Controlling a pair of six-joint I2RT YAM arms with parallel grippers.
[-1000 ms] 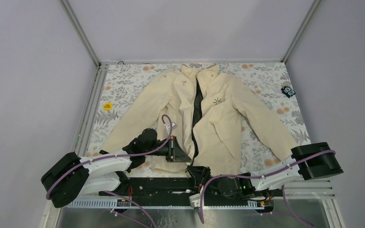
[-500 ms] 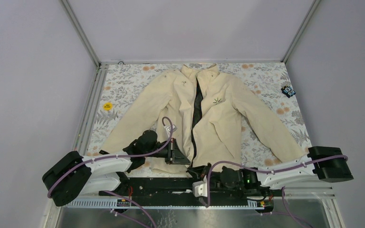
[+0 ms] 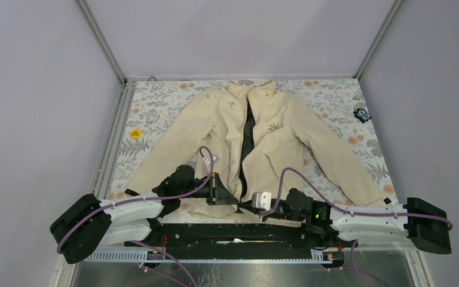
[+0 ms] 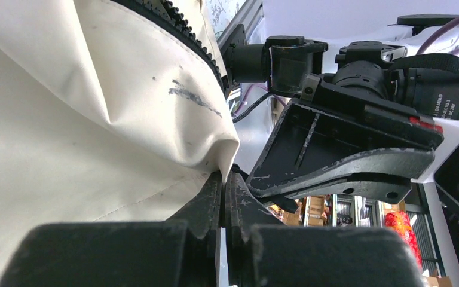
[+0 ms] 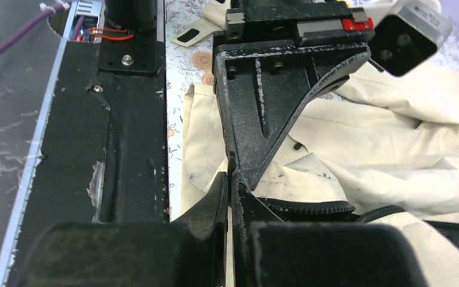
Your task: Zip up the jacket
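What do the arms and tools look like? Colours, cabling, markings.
The left arm and right arm match: white link shells, black joint housings, a purple cable looped along each. The left tool and right tool are black, scuffed, with wedge-shaped fingers and a red stripe on the body. Green light on the right wrist.

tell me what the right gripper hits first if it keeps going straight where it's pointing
The left gripper. It sits directly ahead of the right gripper, over the jacket hem. They look almost touching, though the gap is hard to judge.
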